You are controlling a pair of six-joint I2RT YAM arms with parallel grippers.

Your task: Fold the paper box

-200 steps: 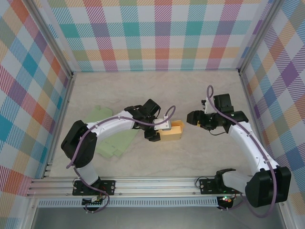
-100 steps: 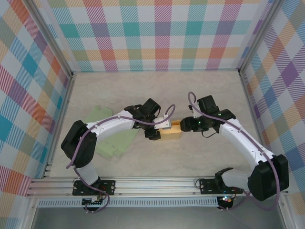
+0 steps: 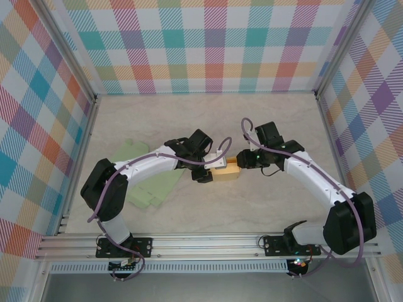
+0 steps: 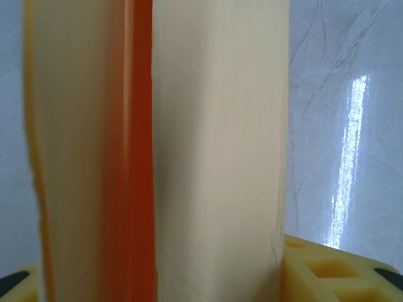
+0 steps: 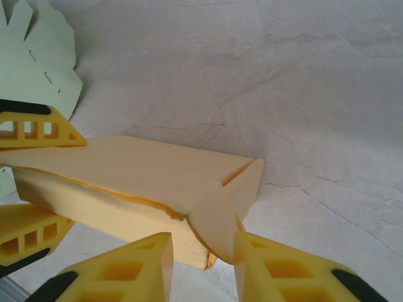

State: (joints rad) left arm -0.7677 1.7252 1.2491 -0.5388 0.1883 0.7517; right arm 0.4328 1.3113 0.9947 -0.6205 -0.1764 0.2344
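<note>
Two grippers meet at the yellow box (image 3: 232, 172), which is held over the middle of the table (image 3: 189, 119). It is clamped by the left gripper (image 3: 216, 168). Its end flap (image 5: 217, 217) is straddled by the right gripper (image 5: 203, 250), but whether it is pinched cannot be told.

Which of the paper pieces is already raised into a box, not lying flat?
The yellow paper box in the middle: it has raised walls. The pale green sheets beside it lie flat.

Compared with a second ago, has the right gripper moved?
Yes. The right gripper has swung left, away from the right side wall, and now sits at the right end of the paper box.
</note>
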